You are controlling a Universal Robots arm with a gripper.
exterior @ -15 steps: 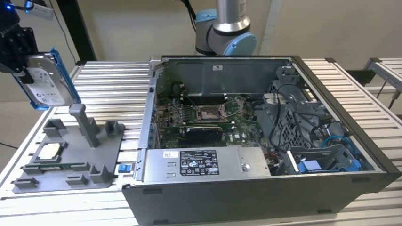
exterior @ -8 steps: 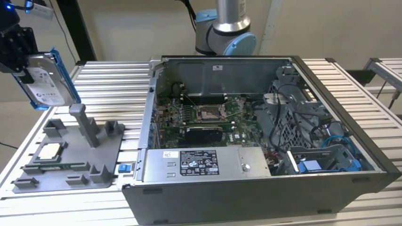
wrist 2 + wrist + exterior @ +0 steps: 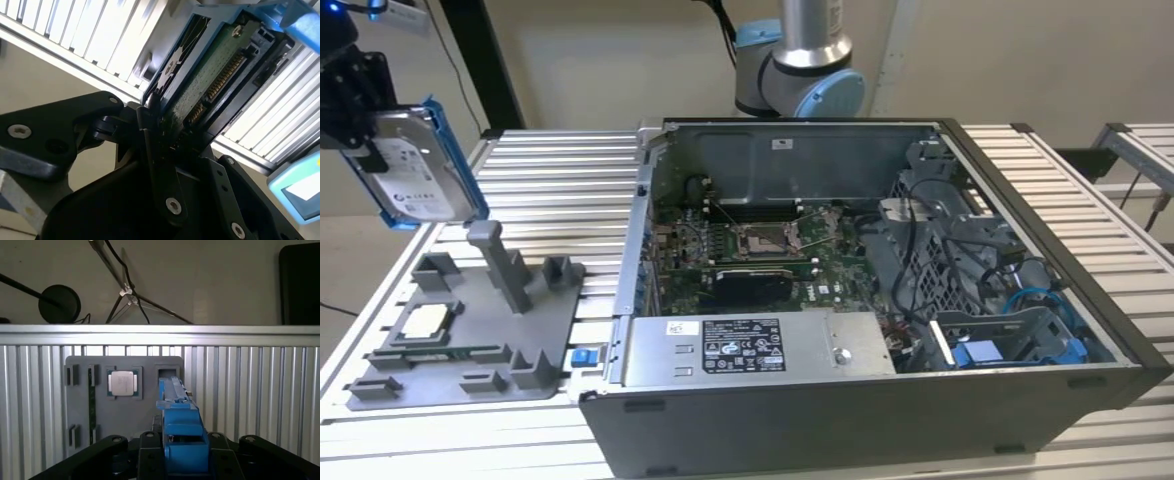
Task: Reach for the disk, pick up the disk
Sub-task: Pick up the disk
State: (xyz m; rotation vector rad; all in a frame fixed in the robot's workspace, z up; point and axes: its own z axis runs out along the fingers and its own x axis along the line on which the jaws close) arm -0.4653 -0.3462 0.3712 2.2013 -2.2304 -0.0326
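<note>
- Gripper (image 3: pixel 165 125): black two-finger unit. In the second wrist view its jaws were pressed against the disk from both sides, pinching it near one end.
- Disk (image 3: pixel 215 70): silver-grey drive with blue side rails. The second wrist view showed its green circuit board and connector row. It was held on edge, slightly tilted, in the air at the exterior view's upper left, above the table and touching nothing but the jaws. The pick-up appeared done.
- Handling note, as a judgement: the hold sat near one end, so most of the weight hung beyond the jaws. A good hold called for a firm, even squeeze on the flat faces and a steady wrist, so that the drive neither pivoted nor slid.
- Grey fixture tray (image 3: pixel 467 340): moulded, with upright posts and pockets, lying on the table below the disk. Keeping the drive's lower edge clear of the tall post was judged prudent.
- Processor chip (image 3: pixel 123 382): small square silver part, seated in a pocket of the tray.
- Table (image 3: pixel 547 170): slatted aluminium surface.
- Computer case (image 3: pixel 854 420): open, with the motherboard exposed, beside the tray toward the exterior view's right.
- Arm base (image 3: pixel 801 70): behind the case.
</note>
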